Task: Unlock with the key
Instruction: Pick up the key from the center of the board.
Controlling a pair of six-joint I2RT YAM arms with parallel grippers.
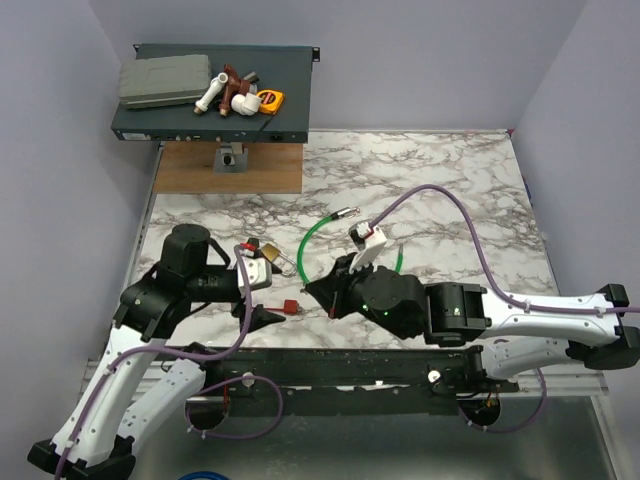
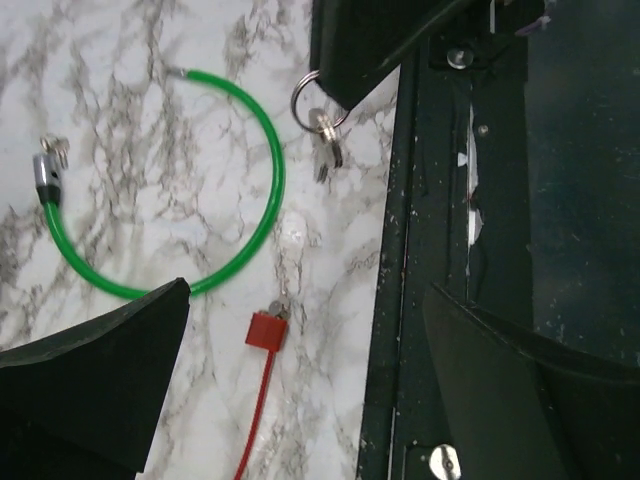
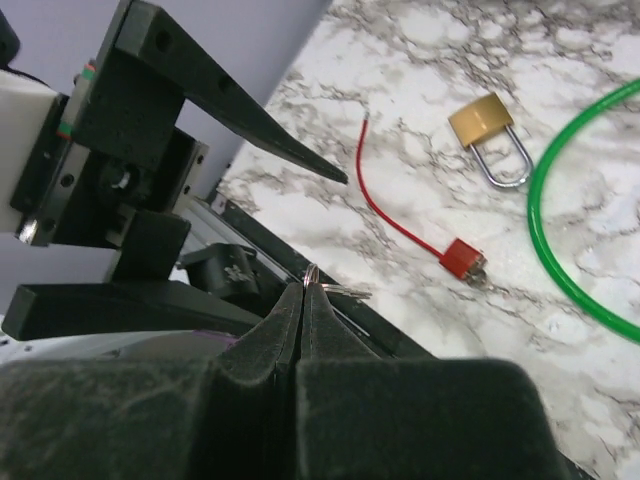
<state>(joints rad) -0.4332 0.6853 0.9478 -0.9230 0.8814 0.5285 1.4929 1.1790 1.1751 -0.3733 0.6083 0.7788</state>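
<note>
The right gripper [image 3: 305,290] is pressing its fingers together on the key ring [image 2: 305,100], and the key [image 2: 327,150] is hanging just below its tip, over the near edge of the marble table [image 1: 450,200]. The left gripper [image 1: 262,297] is standing spread wide just beside it, holding nothing. The brass padlock [image 3: 482,120] is lying on the table, apart from both.

Top view looks down — close wrist views share red cable [image 2: 266,330].
</note>
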